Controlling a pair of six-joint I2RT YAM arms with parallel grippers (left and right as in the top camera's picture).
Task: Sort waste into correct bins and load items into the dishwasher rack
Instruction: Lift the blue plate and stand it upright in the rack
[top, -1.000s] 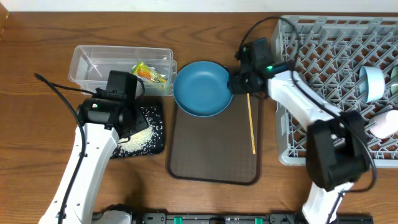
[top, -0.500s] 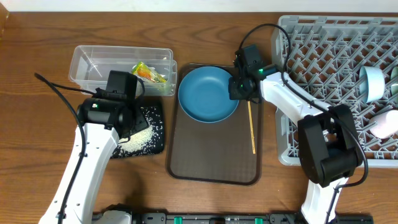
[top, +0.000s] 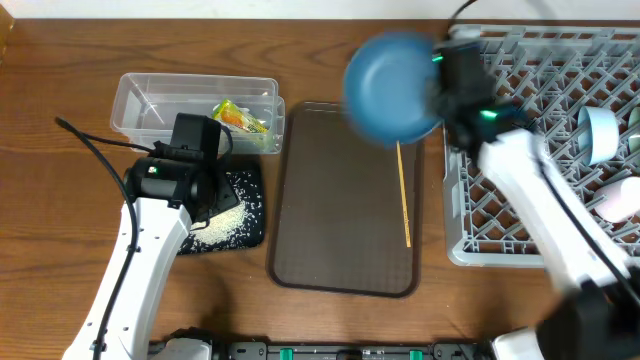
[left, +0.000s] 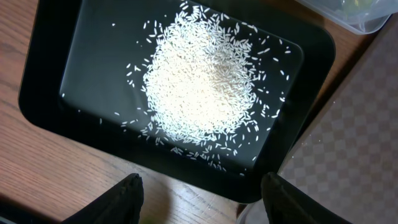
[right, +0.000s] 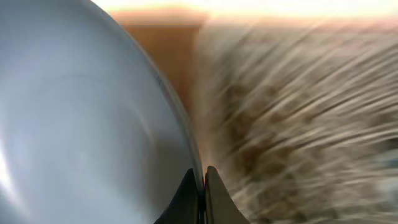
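Observation:
My right gripper (top: 438, 95) is shut on the right rim of the large dark blue bowl (top: 388, 85), which hangs blurred in the air beside the grey dishwasher rack (top: 540, 110). In the right wrist view the bowl (right: 81, 124) fills the left side, its rim pinched at my gripper (right: 203, 180). My left gripper (left: 202, 193) stands open and holds nothing, just off the near rim of the black tray (left: 311, 50) that holds a heap of rice (left: 205, 87). The snack wrapper (top: 240, 117) lies in the clear tub (top: 140, 105). A thin wooden stick (top: 404, 195) lies on the brown serving tray (top: 340, 230).
A white bowl with a light-blue rim (top: 600, 133) and a pale pink cup (top: 622, 200) stand in the rack's right side. The black tray (top: 250, 190) sits in front of the tub, left of the brown tray. Cables trail from both arms.
The right gripper closed on the blue bowl's rim and lifted it off the brown tray, up and right toward the rack. The left arm has not moved.

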